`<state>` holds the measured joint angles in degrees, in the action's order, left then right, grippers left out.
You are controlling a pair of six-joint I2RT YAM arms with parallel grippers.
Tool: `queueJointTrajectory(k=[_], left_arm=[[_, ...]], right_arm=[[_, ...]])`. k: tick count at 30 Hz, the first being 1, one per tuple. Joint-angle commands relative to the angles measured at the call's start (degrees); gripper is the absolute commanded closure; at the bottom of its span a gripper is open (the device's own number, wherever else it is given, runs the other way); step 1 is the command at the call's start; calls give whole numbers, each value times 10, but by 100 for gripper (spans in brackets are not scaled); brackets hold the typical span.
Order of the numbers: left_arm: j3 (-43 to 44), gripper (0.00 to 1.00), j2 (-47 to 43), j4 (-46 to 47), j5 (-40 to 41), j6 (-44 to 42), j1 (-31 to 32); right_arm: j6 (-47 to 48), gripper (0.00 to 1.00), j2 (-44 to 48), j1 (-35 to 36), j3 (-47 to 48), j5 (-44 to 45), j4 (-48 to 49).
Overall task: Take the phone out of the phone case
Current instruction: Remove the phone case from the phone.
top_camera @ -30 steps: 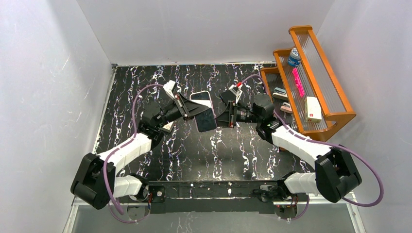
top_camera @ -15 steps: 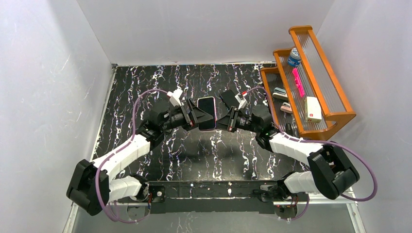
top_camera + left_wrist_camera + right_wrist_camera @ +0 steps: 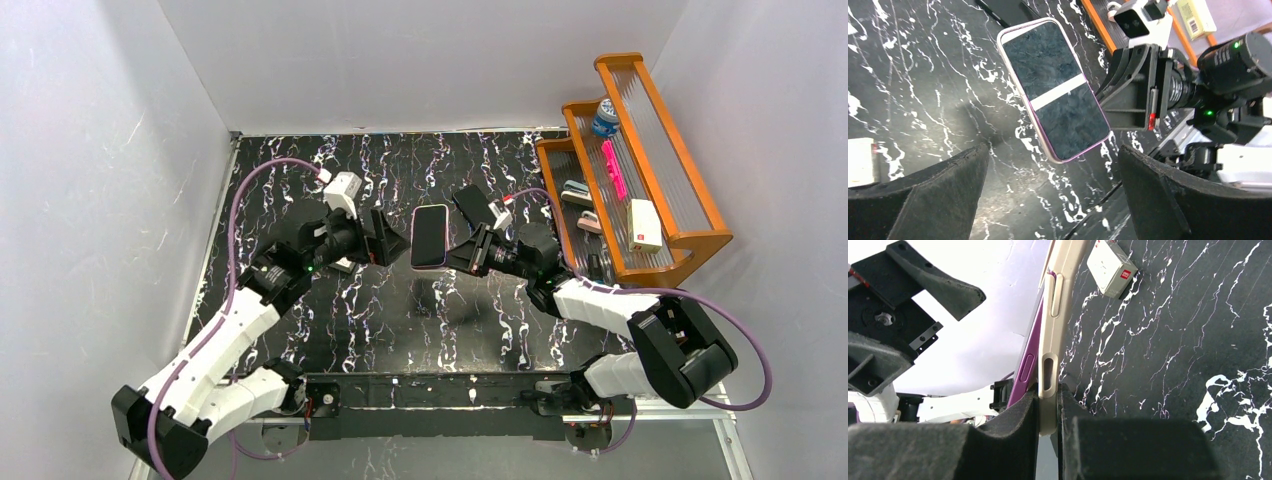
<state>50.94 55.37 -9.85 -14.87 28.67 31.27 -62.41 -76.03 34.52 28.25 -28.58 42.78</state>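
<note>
The phone, dark-screened with a purple edge, hangs above the middle of the table, screen toward the left arm. In the right wrist view its purple edge stands slightly off the beige phone case. My right gripper is shut on the case's side edge; from above it sits at the phone's right side. My left gripper stands wide open just left of the phone, touching nothing. Its wrist view shows the screen beyond the spread fingers.
A small white box with a red label lies on the table under the left wrist. A flat black object lies behind the right gripper. A wooden rack at the right holds a bottle, a pink marker and small boxes.
My left gripper has let go of the phone, opened wide and drawn back to the left. The phone stays in my right gripper, a little lower and more upright.
</note>
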Motion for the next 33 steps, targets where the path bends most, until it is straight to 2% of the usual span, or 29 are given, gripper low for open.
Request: queueJointTrajectory(k=[1, 7, 14, 22, 28, 33], left_arm=[[25, 2, -27, -61, 0, -135, 4], [26, 2, -11, -72, 4, -260, 43], [10, 2, -5, -50, 100, -409, 143], [-65, 2, -6, 80, 212, -534, 237], [-118, 5, -17, 186, 259, -582, 267], [-145, 15, -20, 229, 276, -607, 280]], right_arm=[[-24, 99, 9, -2, -2, 10, 75], [-42, 99, 11, -1, -9, 14, 73], [-48, 99, 19, 6, -13, 29, 62], [-53, 99, 25, 18, -15, 45, 55], [-52, 99, 20, 33, -13, 46, 58], [-49, 99, 27, 39, -14, 52, 54]])
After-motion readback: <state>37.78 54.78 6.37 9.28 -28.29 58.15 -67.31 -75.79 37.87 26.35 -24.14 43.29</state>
